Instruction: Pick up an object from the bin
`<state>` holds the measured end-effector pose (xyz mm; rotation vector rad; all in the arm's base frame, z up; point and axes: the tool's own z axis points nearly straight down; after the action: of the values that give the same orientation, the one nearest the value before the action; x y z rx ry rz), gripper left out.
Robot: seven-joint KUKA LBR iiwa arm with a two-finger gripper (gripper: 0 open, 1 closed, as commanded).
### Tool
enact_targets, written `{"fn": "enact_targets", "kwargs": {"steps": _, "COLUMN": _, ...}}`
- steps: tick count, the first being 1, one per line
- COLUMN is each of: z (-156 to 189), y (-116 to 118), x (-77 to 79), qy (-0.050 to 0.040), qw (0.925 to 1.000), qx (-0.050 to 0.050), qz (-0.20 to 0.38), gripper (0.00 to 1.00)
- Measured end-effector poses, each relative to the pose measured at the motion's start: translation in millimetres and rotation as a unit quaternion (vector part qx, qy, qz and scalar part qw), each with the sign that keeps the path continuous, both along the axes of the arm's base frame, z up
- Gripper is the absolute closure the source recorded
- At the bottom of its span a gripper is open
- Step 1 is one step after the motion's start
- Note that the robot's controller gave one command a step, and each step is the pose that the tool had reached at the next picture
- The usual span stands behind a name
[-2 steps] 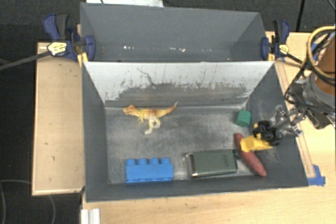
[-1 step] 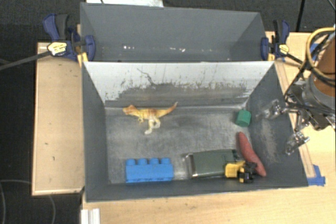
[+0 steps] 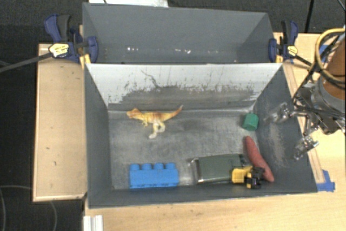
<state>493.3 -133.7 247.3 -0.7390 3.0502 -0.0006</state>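
My gripper (image 3: 292,132) hangs over the bin's sloping right wall, open, with nothing between its metal fingers. Nearest to it, a small green cube (image 3: 250,121) rests on the floor at the foot of that wall, to the gripper's left. Below the cube lies a dark red sausage-shaped thing (image 3: 257,157), slanting toward the front right corner. A small yellow and black toy (image 3: 245,176) sits against its lower end. The gripper touches none of them.
A flat clear packet with a greenish card (image 3: 215,169) lies along the front wall. A blue building brick (image 3: 153,175) is at the front left. An orange toy dinosaur (image 3: 154,115) lies on its side near the back wall, left of centre.
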Motion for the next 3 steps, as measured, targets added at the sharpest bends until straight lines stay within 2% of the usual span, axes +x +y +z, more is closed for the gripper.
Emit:
{"fn": "enact_targets", "kwargs": {"steps": 1, "z": -15, "y": 12, "x": -3.6, "qy": -0.0004, "qw": 0.9997, "qx": -0.001, "qz": 0.026, "gripper": 0.0}}
{"fn": "enact_targets", "kwargs": {"steps": 2, "z": -58, "y": 39, "x": 45.8, "qy": -0.0031, "qw": 1.0, "qx": -0.001, "qz": -0.001, "gripper": 0.0}}
{"fn": "enact_targets", "kwargs": {"steps": 3, "z": -124, "y": 38, "x": 37.2, "qy": -0.0023, "qw": 0.9999, "qx": 0.0, "qz": 0.016, "gripper": 0.0}}
